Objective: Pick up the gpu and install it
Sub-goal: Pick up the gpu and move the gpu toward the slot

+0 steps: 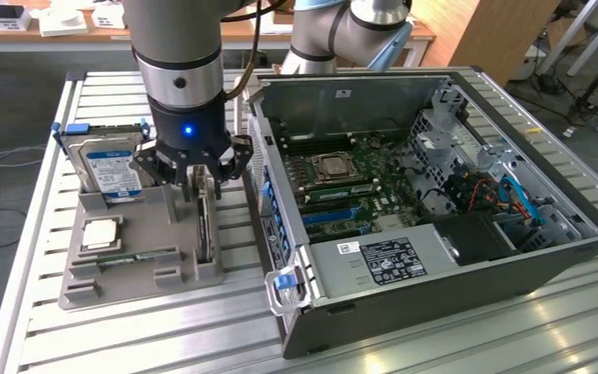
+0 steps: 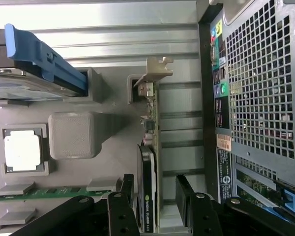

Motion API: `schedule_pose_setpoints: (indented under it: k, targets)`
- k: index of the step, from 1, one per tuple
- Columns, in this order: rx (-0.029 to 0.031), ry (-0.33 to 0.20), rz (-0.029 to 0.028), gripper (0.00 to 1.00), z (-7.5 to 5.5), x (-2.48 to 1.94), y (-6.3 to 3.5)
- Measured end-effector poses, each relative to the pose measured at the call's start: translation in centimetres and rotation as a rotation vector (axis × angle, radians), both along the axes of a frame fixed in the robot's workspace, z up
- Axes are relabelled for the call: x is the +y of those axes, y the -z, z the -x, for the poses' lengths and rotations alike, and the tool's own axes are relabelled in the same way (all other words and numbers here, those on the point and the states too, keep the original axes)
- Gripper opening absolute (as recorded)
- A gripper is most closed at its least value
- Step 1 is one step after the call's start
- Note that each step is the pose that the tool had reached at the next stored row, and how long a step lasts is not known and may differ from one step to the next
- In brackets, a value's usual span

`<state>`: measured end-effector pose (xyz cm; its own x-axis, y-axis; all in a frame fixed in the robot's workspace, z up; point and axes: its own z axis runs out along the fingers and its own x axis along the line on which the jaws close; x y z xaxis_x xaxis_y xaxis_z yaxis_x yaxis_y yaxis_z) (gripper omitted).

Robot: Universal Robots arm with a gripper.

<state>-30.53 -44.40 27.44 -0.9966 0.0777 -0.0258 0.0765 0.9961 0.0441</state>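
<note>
gpu (image 2: 150,147) on edge, bracket toward hard drive (image 2: 24,86), gripper (image 2: 155,186) astride

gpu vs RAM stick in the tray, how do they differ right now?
The gpu carries a black cooler and silver bracket; the RAM stick is a slim green strip.
The gpu stands tall off the gray tray; the RAM stick sits low.
The open end effector straddles the gpu, not the RAM stick.
Both sit in the tray, outside the PC case.
</note>
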Motion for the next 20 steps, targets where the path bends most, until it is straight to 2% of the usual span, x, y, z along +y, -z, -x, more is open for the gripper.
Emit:
schedule_pose_setpoints:
  k: [13, 20]
  targets:
    - [0.0, 0.0, 0.0006, 0.47, 0.0, 0.0, 1.18]
    - [-0.0001, 0.0, 0.001, 0.47, 0.3, 0.01, 1.27]
